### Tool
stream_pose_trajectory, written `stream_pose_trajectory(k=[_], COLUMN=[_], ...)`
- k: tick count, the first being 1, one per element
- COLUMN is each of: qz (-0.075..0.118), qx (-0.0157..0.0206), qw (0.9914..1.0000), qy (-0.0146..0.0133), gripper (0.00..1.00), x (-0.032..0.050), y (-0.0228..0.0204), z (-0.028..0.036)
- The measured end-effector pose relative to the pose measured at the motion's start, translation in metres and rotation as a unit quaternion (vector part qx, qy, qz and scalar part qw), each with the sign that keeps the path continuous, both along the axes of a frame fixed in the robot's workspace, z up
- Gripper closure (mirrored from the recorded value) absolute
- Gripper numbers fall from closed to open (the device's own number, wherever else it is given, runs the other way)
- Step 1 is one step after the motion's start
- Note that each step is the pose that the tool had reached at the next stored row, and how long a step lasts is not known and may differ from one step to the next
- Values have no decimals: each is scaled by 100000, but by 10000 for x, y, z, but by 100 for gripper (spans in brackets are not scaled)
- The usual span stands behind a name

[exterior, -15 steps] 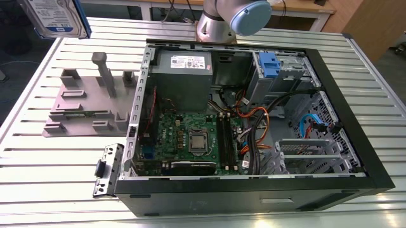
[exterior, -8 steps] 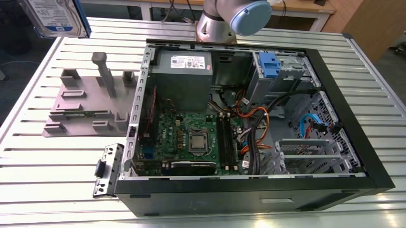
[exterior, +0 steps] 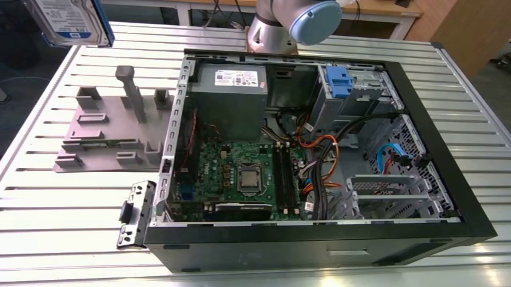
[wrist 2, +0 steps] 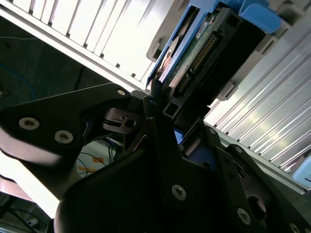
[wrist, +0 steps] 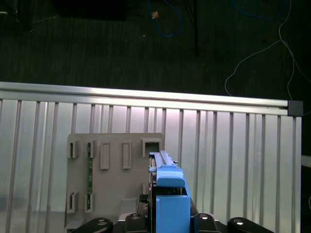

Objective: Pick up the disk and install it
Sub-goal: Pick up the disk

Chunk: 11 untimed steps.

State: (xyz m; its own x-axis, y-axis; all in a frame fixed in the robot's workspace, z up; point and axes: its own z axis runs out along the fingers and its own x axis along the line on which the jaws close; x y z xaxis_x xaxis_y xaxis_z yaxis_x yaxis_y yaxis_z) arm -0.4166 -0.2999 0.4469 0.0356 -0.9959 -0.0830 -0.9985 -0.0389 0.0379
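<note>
The tabletop (exterior: 471, 84) is made of aluminium slats and carries all the equipment. An open computer case (exterior: 319, 245) lies on its side at the centre, with its interior facing up. Inside it are a green circuit board (exterior: 239, 173), a grey metal box (exterior: 231, 89) with a white sticker, and a blue drive holder (exterior: 339, 81) near the far corner on the exterior view's right.

The arm (exterior: 276, 27) rises from the far edge of the tabletop, directly behind the case. One joint with a pale blue cap (exterior: 315, 21) is visible above the base.

A grey plastic stand (exterior: 104, 134) with upright posts sits on the tabletop on the exterior view's left, just beside the case. A small metal bracket (exterior: 136, 212) is seen nearer the camera, close to the case wall.

The disk (exterior: 68, 21) is raised clear of the tabletop, at the upper corner of the exterior view's left, well apart from the case. In the first wrist view it is seen edge-on, above the stand and overlapping one side of it. In the second wrist view its connector edge and blue frame point away from the wrist.

The claw (wrist 2: 158, 104) is pinching the disk at one end, with black fingers (wrist 2: 121, 104) on either side of it.
</note>
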Motion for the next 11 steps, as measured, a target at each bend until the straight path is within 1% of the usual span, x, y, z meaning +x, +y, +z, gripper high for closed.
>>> stream_pose_trajectory(k=[11], qz=[0], qx=[-2], qw=[100000], qy=[4], gripper=[64], x=[0], y=[0], z=[31])
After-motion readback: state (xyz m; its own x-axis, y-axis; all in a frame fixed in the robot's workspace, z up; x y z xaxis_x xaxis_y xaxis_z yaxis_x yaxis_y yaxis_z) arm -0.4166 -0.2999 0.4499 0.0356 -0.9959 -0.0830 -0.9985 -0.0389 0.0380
